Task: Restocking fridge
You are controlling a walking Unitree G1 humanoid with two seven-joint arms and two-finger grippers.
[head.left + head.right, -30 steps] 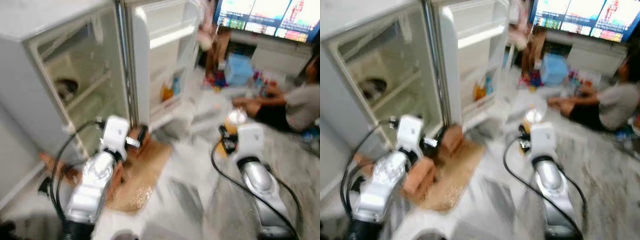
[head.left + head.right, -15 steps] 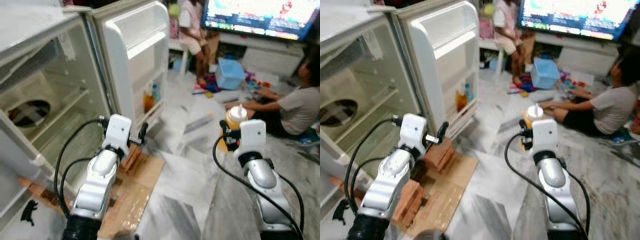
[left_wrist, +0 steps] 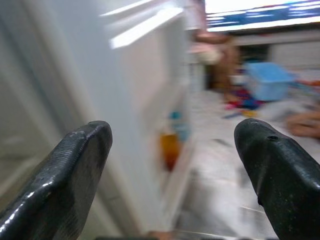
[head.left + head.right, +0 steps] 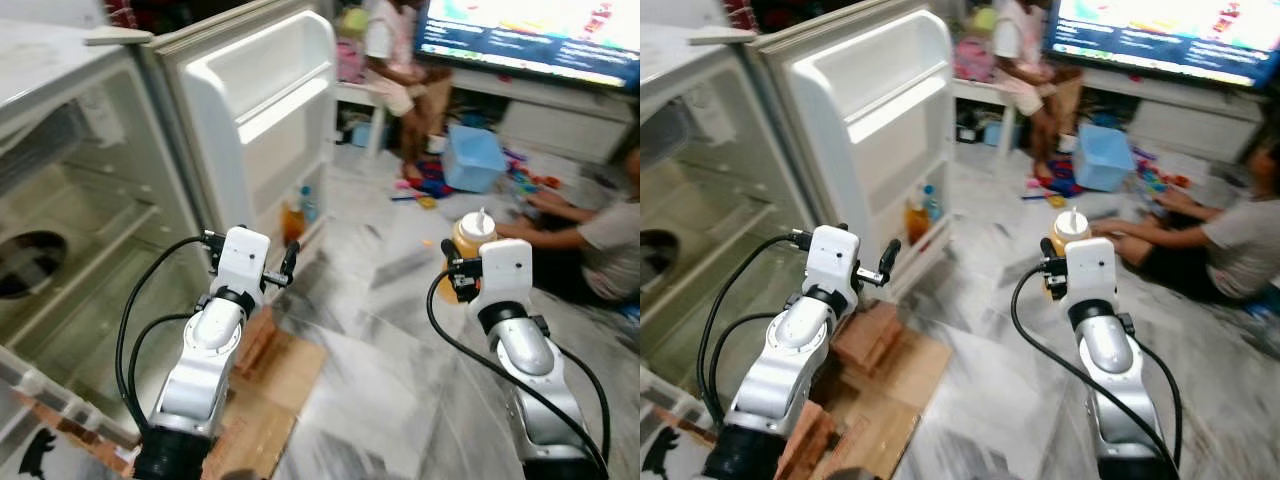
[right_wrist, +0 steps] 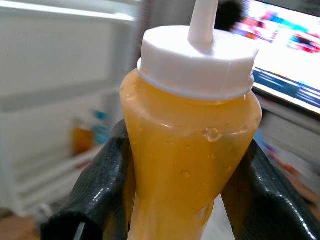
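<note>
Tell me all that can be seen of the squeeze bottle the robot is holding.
The squeeze bottle looks like clear soft plastic filled with thick orange-yellow sauce. It has a white screw cap with a thin white nozzle. It stands upright, pinched at its narrow waist between the two black fingers of the right gripper, held in the air above the marble floor.

The white fridge (image 4: 90,200) stands open — its door (image 4: 270,120) swung wide, two small bottles (image 4: 297,212) on the lowest door shelf — while an upright orange sauce bottle (image 5: 190,150) with a white nozzle cap sits clamped between black fingers (image 5: 97,200).
</note>
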